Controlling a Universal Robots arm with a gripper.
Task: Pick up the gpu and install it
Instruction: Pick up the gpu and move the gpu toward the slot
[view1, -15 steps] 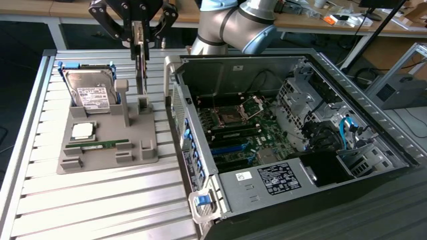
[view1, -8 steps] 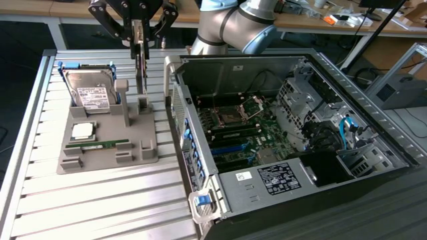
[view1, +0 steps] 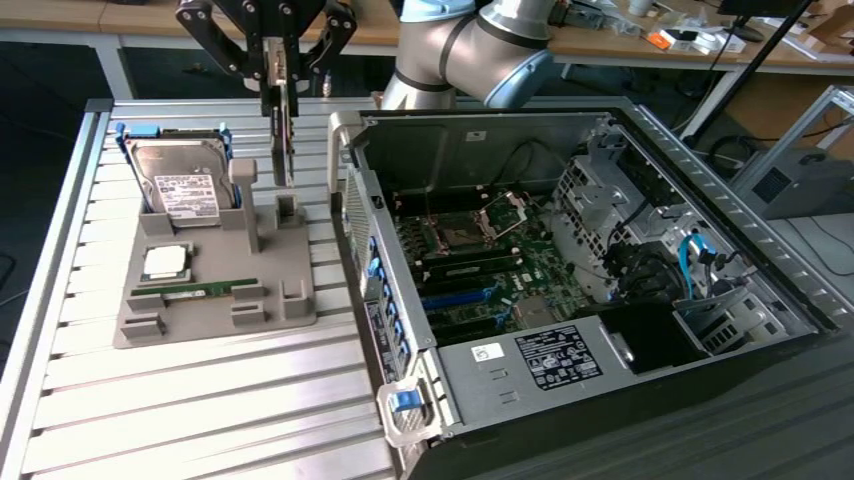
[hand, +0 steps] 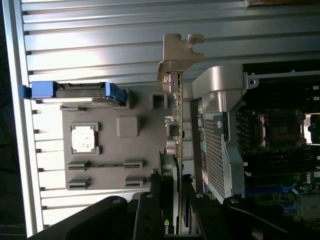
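Observation:
The gpu (view1: 282, 140) hangs upright and edge-on, a thin dark card, with my gripper (view1: 276, 85) shut on its upper part. Its lower edge is just above the slotted posts at the near-case side of the grey parts holder (view1: 200, 310). In the wrist view the gpu (hand: 178, 130) runs as a thin line from my gripper (hand: 176, 200) to its silver bracket (hand: 180, 50). It lies between the holder and the open computer case (view1: 481, 115). The motherboard (view1: 494, 270) lies exposed inside the case.
The holder also carries a silver hard drive (view1: 180, 185) in blue rails, a square processor (view1: 166, 262) and a narrow green memory stick (view1: 200, 287). The case wall (hand: 220, 130) stands close beside the card. Slatted metal table (view1: 200, 420) lies around the holder.

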